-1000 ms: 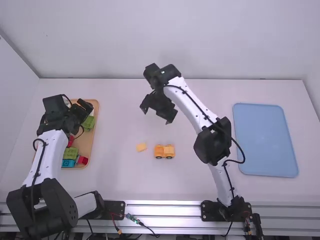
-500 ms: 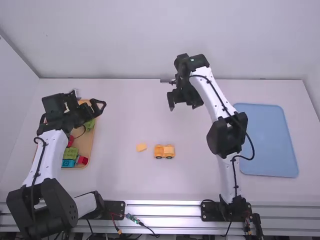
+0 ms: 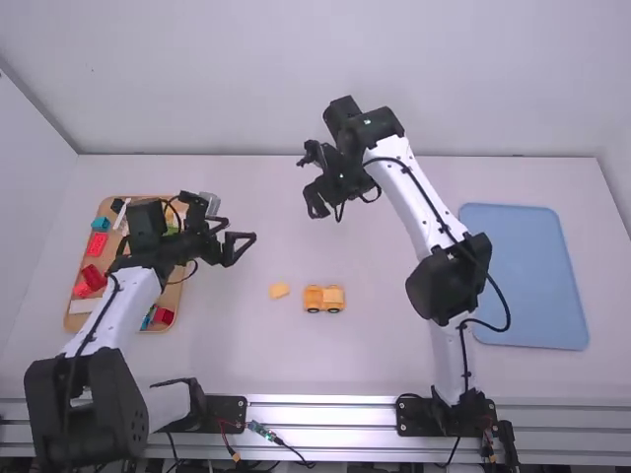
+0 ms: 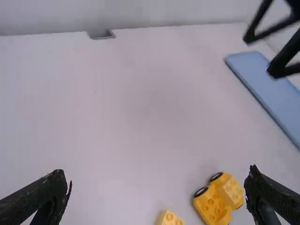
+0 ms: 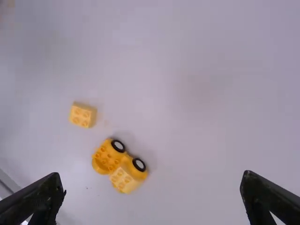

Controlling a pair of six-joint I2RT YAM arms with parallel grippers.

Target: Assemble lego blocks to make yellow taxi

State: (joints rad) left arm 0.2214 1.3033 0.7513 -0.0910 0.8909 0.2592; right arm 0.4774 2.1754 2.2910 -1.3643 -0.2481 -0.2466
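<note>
My left gripper (image 3: 237,246) is over the table just right of the wooden tray; in the left wrist view the left gripper (image 4: 157,194) is open and holds nothing. Up at the back middle is my right gripper (image 3: 323,205), and the right wrist view has the right gripper (image 5: 152,194) wide open, nothing between its fingers. The yellow wheeled car base (image 3: 314,299) rests on the table; one lighter yellow block (image 5: 124,179) sits on one end of it. Beside it lies a loose yellow block (image 3: 279,291), apart from the car base.
A wooden tray (image 3: 74,320) at the left holds several coloured blocks, partly covered by the left arm. The blue tray (image 3: 525,276) lies at the right. A wall runs behind the table's back edge (image 3: 246,156).
The left gripper has moved right, off the wooden tray, uncovering more blocks. The right gripper went right, then came slightly back left and turned. The yellow pieces stay where they were.
</note>
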